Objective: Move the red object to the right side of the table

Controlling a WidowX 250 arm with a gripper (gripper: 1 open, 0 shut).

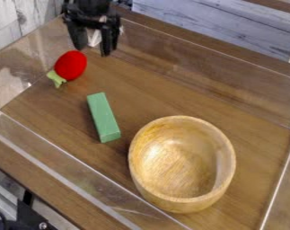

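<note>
on brown wood-grain tabletop (189, 81), red toy fruit (72, 65), stem end toward lower left

The toy fruit (70, 65) is a bright, solid red, its stem end (55, 79) light green — and the rectangular block (104, 118) is a plain mid-green. The bowl (182, 163) is pale golden tan with a faint wood grain, while the tabletop (189, 81) is brown, streaked with darker wood grain. The gripper (92, 49) is black — blurred — and the boards (237, 20) behind the table are whitish-grey with darker streaks.
</note>
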